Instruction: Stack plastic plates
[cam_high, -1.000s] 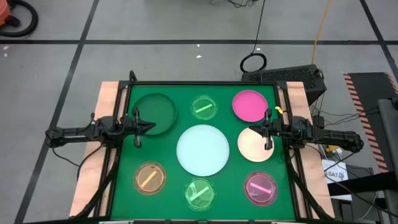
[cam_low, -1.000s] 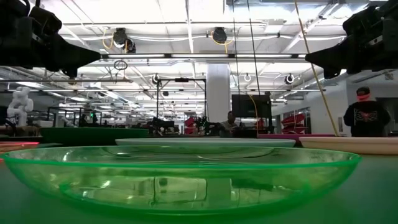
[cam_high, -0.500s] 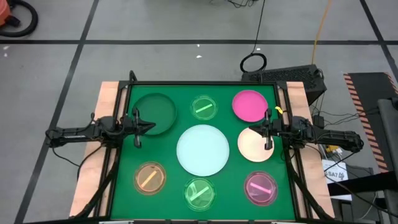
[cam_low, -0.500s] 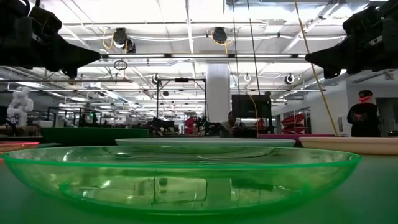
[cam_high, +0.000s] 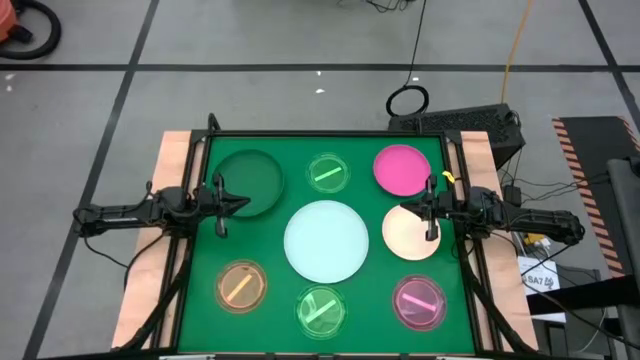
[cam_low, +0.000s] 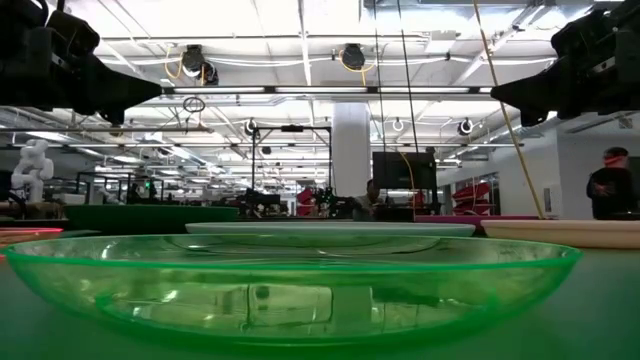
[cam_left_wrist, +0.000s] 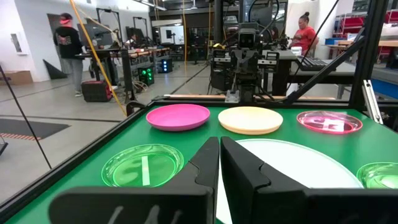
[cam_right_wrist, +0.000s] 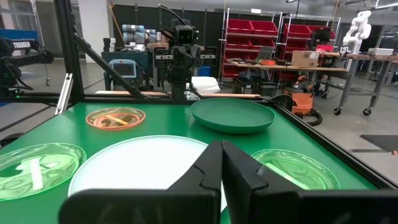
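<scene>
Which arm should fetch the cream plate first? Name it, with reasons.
Right. The right gripper already hangs over the cream plate, while the left gripper sits across the table by the dark green plate.

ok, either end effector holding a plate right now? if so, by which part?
Neither. The left end effector and right end effector are both shut on nothing, hovering above the table.

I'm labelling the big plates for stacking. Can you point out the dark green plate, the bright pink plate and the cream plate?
dark green plate (cam_high: 249, 181), high view, its centre.
bright pink plate (cam_high: 402, 169), high view, its centre.
cream plate (cam_left_wrist: 250, 119), left wrist view, its middle.
</scene>
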